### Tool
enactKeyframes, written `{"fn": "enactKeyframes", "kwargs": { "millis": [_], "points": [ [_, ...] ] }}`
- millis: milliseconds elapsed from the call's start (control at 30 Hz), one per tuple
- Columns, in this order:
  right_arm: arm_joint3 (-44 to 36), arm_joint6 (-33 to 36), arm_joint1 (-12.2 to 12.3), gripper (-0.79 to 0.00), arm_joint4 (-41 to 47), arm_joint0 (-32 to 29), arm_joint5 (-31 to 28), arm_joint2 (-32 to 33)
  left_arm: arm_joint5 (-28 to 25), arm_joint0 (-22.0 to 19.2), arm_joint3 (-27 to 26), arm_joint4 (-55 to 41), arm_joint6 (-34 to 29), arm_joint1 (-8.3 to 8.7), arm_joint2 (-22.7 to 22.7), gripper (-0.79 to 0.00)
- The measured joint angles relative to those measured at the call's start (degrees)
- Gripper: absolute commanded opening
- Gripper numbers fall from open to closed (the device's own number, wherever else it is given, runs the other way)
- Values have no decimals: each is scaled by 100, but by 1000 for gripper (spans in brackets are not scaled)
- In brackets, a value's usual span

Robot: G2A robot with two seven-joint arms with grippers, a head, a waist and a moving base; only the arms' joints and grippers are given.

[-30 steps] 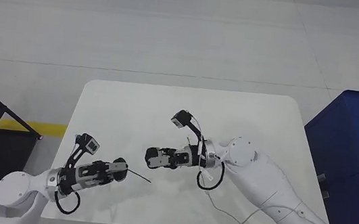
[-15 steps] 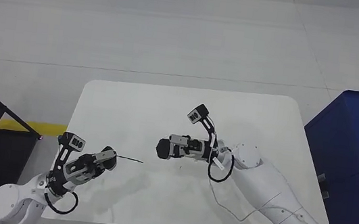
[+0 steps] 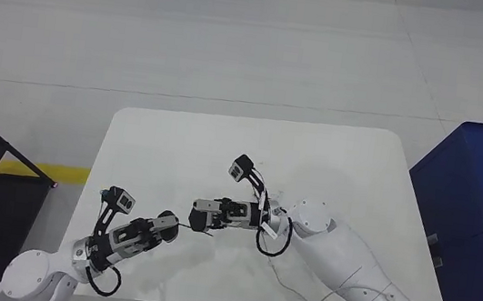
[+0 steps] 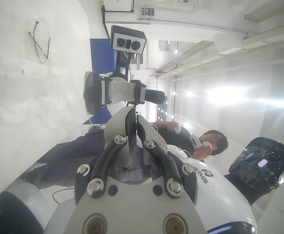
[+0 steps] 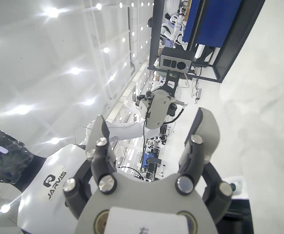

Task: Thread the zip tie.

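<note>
Left pincer (image 4: 135, 112) on thin zip tie (image 3: 185, 227)

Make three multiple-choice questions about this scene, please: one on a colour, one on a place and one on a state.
1. Which colour is the table?
A. Blue
B. White
C. Black

2. Where is the zip tie?
A. Held in the left gripper
B. Lying flat on the table
C. On the floor

3. How do the fingers of the right gripper stand?
A. Shut on the zip tie
B. Shut on nothing
C. Apart

Answers:
1 B: the top view shows a white tabletop.
2 A: in the left wrist view the fingers are closed on a thin black strip, and in the top view the strip sticks out from that gripper.
3 C: the right wrist view shows a wide gap between its fingers.
</note>
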Motion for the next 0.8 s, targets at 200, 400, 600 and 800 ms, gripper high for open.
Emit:
{"fn": "enactKeyframes", "kwargs": {
  "millis": [200,400,600,800],
  "points": [
    [36,81,-83,-576,-100,-6,-43,-8,143,-88,104,72,28,0,15,-785],
    [76,70,-132,-554,-147,-67,-52,63,343,-270,276,34,-7,-3,69,-785],
    [109,70,-184,-597,-227,-118,-19,100,332,-308,309,-15,-53,-9,92,-785],
    [134,89,-227,-785,-301,-135,22,161,296,-274,286,-33,-111,-9,80,-785]
  ]
}}
